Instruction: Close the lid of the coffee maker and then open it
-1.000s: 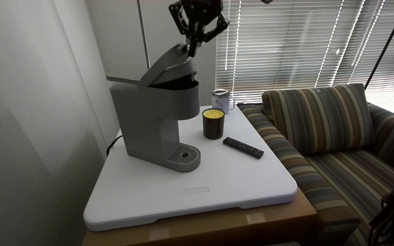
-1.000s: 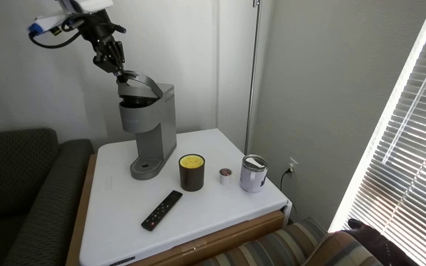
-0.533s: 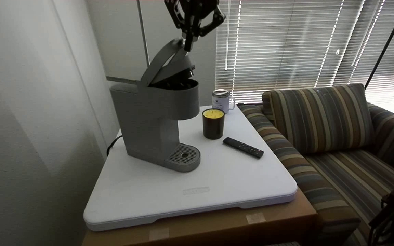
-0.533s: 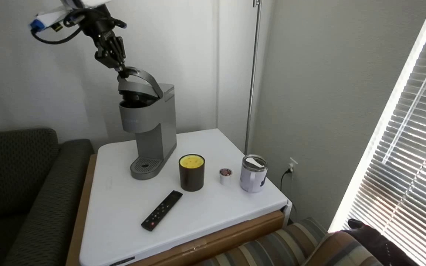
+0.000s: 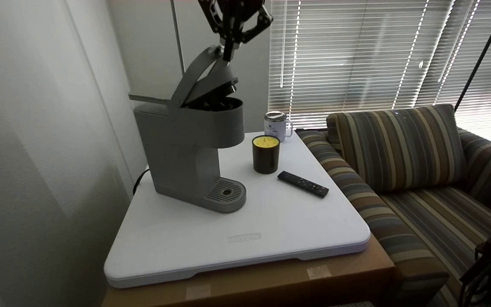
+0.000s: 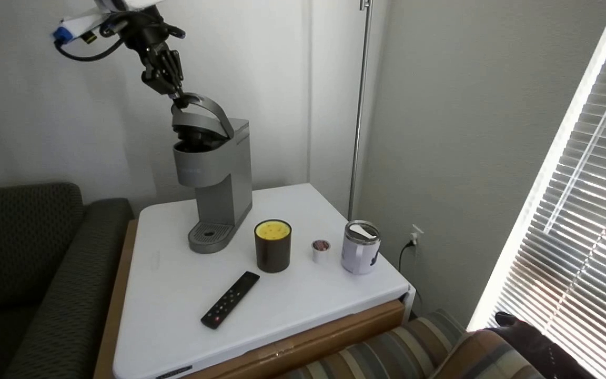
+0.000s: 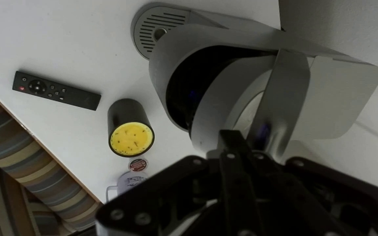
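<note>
At the far left of an exterior view, we saw a pale wall (image 5: 36, 149), then a black cord (image 5: 139, 181) beside the coffee maker (image 5: 173, 153), which stood upright on a white table (image 5: 296, 226). In the last half second the coffee maker had slid slightly backward, toward that wall. Its lid (image 5: 213, 81) stood partway up, higher than a second earlier, with a wider dark gap beneath. We took this to mean the opening half was in hand; whether the closing half was done, we could not tell. At the front of the lid's arched handle (image 5: 190, 76) was the gripper (image 5: 228, 53), its fingers close together; in the wrist view we could not make out whether they pinched the handle or only hooked it. More pulling, we judged, could drag the coffee maker again, calling for a gentler, curving lift. Farther right, a candle jar (image 5: 266, 155), a mug (image 5: 274, 127) behind it and a black remote (image 5: 303, 184) had not moved; past the table sat a striped armchair (image 5: 433, 209).
</note>
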Action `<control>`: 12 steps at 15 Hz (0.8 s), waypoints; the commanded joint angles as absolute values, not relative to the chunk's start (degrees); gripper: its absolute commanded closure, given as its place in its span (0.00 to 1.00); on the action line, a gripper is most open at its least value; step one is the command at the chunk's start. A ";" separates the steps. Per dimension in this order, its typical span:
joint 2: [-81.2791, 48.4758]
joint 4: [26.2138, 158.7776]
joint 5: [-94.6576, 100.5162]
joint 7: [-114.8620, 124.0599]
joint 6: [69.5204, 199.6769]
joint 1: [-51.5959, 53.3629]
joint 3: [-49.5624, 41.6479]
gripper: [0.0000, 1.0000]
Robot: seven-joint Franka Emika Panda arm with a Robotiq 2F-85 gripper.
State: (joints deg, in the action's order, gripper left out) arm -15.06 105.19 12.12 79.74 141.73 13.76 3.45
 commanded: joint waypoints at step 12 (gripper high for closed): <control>-21.94 93.71 13.26 79.09 139.89 15.62 1.99 1.00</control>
